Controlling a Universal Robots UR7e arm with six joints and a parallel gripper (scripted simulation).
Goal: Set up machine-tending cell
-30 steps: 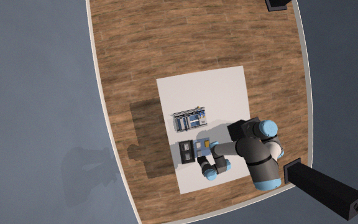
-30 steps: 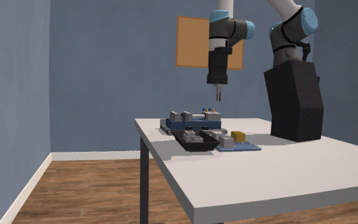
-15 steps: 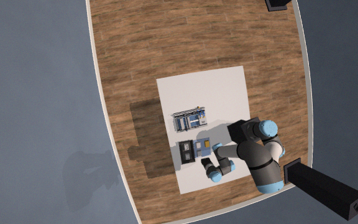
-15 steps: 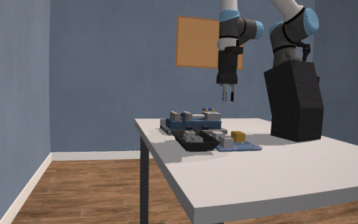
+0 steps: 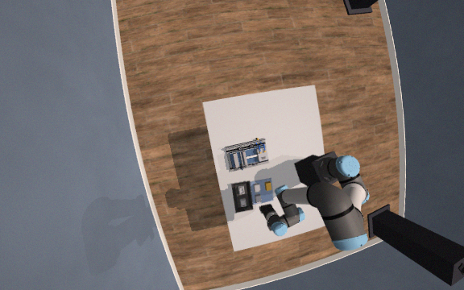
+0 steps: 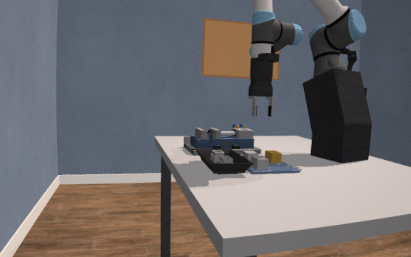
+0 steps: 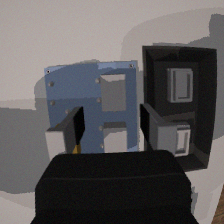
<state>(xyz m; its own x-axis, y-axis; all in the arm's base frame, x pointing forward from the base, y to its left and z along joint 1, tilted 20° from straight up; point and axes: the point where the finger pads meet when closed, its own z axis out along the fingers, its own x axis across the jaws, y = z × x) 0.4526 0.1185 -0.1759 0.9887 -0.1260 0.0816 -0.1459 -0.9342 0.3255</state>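
Observation:
My gripper (image 6: 261,107) is open and empty, high above the table near the infeed plate; it also shows in the top view (image 5: 266,209). In the wrist view its fingers straddle the blue infeed plate (image 7: 92,107). Two aluminium blanks (image 7: 113,92) (image 7: 116,137) lie flat on the plate. A brass blank (image 6: 273,155) sits on the plate too, mostly hidden behind my left finger in the wrist view. The black outfeed tray (image 7: 175,110) holds two finished parts (image 7: 180,85) (image 7: 177,141). The vise (image 6: 223,137) stands behind the tray; its opening is too small to read.
The arm's black pedestal (image 6: 337,114) stands at the right of the white table. The table's left edge (image 6: 177,168) runs close to the tray. An orange board (image 6: 227,48) hangs on the back wall.

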